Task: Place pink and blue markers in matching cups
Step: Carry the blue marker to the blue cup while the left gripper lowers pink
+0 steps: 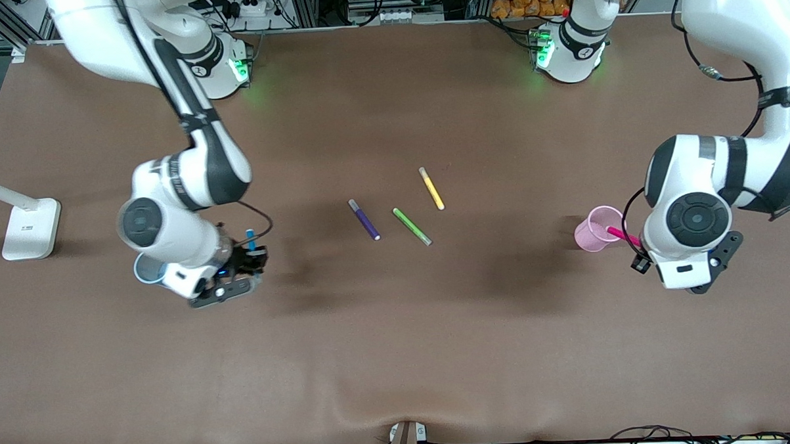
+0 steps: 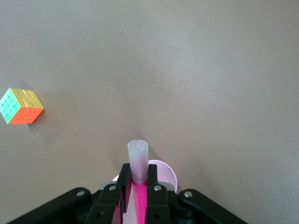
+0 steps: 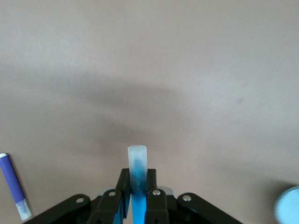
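Brown bench (image 1: 399, 353): left jaws (image 2: 138, 186) clamp the pink marker (image 2: 138, 161) over the pink cup (image 2: 163, 171). Right jaws (image 3: 138, 186) clamp the blue marker (image 3: 137, 161) beside the blue cup (image 3: 288, 203); released there, it would probably miss.

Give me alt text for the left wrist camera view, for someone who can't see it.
The left gripper is shut on a pink marker, whose pale capped end sticks up between the black fingers, directly over the rim of a pink cup. Farther off, a multicoloured puzzle cube sits on the bare brown table.
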`<action>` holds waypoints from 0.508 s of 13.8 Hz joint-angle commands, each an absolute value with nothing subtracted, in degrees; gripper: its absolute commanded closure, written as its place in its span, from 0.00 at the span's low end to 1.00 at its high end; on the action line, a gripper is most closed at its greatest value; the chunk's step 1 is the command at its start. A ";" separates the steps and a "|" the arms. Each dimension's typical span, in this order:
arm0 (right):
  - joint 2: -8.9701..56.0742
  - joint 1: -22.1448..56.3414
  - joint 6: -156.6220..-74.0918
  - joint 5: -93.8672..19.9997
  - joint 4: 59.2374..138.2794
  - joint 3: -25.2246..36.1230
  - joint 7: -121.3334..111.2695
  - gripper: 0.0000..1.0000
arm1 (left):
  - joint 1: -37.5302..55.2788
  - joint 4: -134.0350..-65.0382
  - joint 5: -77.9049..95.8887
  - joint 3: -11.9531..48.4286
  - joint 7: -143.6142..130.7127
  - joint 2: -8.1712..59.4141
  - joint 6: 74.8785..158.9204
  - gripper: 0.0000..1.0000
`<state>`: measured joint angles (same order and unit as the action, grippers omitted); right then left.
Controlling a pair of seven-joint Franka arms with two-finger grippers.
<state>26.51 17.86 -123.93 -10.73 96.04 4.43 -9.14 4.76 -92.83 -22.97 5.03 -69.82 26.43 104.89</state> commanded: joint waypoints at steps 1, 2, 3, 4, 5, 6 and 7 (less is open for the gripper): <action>24.18 13.81 -122.61 -10.72 95.45 3.16 -17.90 1.00 | 4.75 -96.84 -24.61 5.19 -72.50 24.52 106.86 1.00; 23.04 12.75 -121.91 -11.16 95.54 3.16 -21.32 1.00 | 5.01 -97.73 -24.78 5.19 -74.42 24.70 107.22 1.00; 22.16 11.79 -120.69 -11.77 95.54 3.16 -23.97 1.00 | 5.62 -98.87 -25.57 5.19 -76.27 24.78 107.31 1.00; 21.19 10.21 -119.89 -12.91 95.54 3.16 -26.34 1.00 | 6.15 -100.01 -27.14 5.27 -78.12 24.61 107.31 1.00; 20.57 8.80 -118.40 -14.22 95.54 3.16 -29.76 1.00 | 6.59 -101.06 -28.72 5.27 -79.79 24.61 107.58 1.00; 19.96 7.48 -116.82 -15.89 95.71 3.16 -34.41 1.00 | 6.77 -101.60 -29.70 5.27 -80.85 24.70 108.19 1.00; 19.52 5.82 -115.76 -17.47 95.89 3.25 -38.80 1.00 | 6.85 -101.69 -29.71 5.27 -80.95 25.05 108.54 1.00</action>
